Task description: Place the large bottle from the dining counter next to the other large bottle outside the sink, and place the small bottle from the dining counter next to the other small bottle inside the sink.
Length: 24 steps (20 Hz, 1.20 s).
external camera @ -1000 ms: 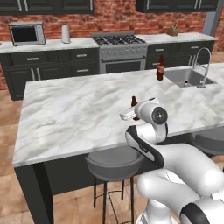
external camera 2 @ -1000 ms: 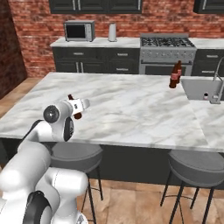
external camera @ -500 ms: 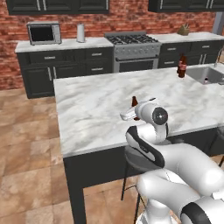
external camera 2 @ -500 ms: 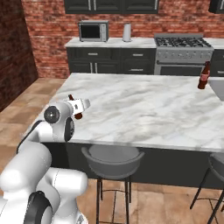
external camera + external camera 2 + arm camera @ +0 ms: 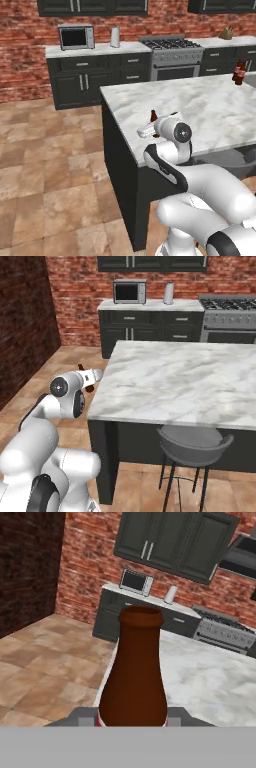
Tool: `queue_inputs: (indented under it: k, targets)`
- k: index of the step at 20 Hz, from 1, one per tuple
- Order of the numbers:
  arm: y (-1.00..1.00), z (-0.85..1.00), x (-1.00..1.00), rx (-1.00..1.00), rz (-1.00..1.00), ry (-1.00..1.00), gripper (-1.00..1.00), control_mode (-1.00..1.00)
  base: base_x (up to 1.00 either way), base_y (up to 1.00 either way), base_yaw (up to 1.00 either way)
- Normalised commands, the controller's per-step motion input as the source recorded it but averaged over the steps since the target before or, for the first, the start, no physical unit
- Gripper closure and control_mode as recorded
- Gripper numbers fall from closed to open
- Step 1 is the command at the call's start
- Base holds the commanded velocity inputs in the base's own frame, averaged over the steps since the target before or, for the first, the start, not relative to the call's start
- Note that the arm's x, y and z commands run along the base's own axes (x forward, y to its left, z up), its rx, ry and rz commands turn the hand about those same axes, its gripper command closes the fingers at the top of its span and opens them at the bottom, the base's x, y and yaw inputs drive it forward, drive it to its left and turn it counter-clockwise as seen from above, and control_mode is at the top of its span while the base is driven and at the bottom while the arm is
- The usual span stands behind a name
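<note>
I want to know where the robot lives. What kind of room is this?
It looks like a kitchen in a home, though a computer-drawn one. You can see a microwave on the back counter, a stove with burners beside it, and a big marble dining counter with a stool tucked under it.

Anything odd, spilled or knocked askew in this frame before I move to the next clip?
Nothing stands out. A brown bottle sits upright in the gripper, and the dining counter shows no spill. Another bottle stands upright at the counter's far end. The stool is tucked under the counter's edge.
</note>
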Motion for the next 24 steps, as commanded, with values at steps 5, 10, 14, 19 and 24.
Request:
queue_inputs:
  k: [5,10,14,19,24]
  targets:
    - [0.0,0.0,0.0,0.0,0.0,0.0,1.0,1.0,0.0,1.0,0.0]
    - [0.0,0.0,0.0,0.0,0.0,0.0,1.0,1.0,0.33,0.9,0.0]
    - [0.0,0.0,0.0,0.0,0.0,0.0,1.0,1.0,0.82,0.55,0.0]
    - [0.0,0.0,0.0,0.0,0.0,0.0,1.0,1.0,1.0,0.21,0.0]
    - [0.0,0.0,0.0,0.0,0.0,0.0,1.0,1.0,1.0,0.21,-0.04]
